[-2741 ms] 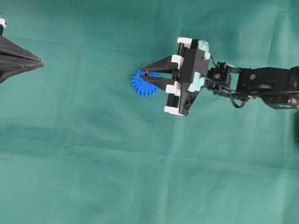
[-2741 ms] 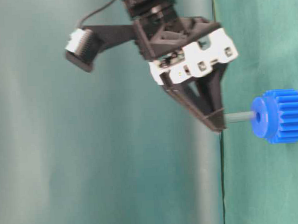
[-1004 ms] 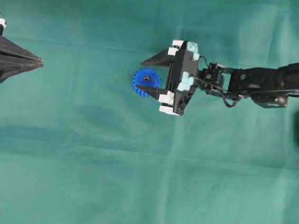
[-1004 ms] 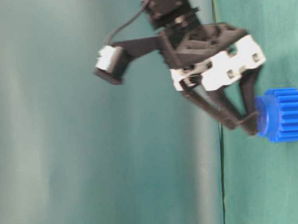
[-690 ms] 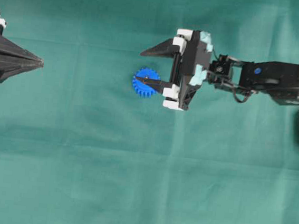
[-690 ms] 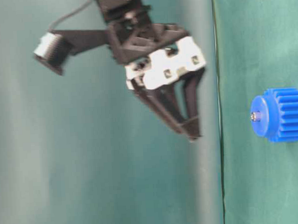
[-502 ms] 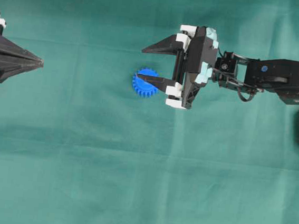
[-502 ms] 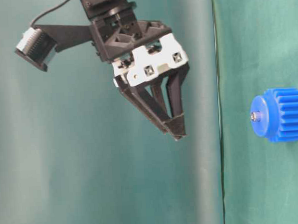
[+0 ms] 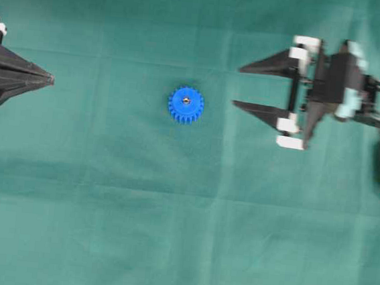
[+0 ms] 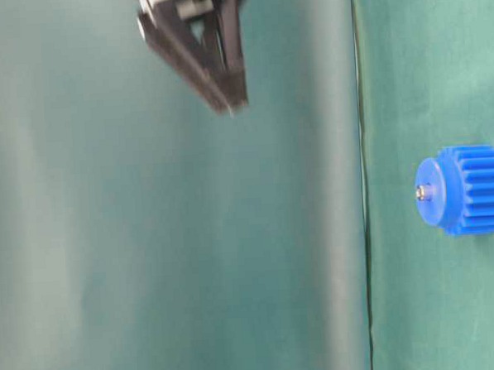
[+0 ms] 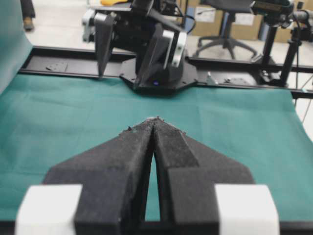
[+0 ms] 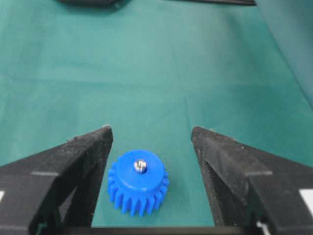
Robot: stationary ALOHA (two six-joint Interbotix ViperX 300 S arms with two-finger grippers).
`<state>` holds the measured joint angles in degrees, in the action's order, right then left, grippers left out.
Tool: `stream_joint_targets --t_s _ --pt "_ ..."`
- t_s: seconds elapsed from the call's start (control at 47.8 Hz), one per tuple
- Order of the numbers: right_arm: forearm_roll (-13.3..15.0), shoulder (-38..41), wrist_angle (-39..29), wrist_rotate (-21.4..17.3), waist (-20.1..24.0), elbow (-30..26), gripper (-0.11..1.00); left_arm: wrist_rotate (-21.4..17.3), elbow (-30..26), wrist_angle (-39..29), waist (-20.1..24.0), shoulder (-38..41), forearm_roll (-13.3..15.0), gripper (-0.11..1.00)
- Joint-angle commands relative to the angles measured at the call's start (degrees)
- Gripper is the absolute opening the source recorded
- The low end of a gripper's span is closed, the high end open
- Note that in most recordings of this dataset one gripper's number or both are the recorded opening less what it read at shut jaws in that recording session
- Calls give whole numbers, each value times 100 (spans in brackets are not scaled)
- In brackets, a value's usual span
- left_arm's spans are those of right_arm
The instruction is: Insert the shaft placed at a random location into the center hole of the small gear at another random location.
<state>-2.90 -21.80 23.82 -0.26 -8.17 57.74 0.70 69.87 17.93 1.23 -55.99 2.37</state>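
The small gear [image 9: 185, 105] (bright blue, toothed) lies flat, the shaft [image 12: 140, 166] seated in its center hole [image 9: 186, 102].

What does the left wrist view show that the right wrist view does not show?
Only the left wrist view shows the left gripper, its fingers shut together, and the right arm's base across the green cloth.

Only the right wrist view shows the small gear with the shaft seated in its hub, framed between the open fingers of the right gripper.

Both show the same green cloth covering the table.
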Motion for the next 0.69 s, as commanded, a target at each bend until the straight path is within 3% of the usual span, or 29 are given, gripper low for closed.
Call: stream_joint_targets --t_s 0.0,0.272,0.669 --pt "-53 -387 -18 -9 9 141 69 -9 -53 18 9 18 9 -1" --pt "-62 -923 -545 -9 9 439 69 0 -53 0 9 18 9 -1" --pt "-70 -923 -554 -9 9 466 69 0 -53 0 9 18 9 -1"
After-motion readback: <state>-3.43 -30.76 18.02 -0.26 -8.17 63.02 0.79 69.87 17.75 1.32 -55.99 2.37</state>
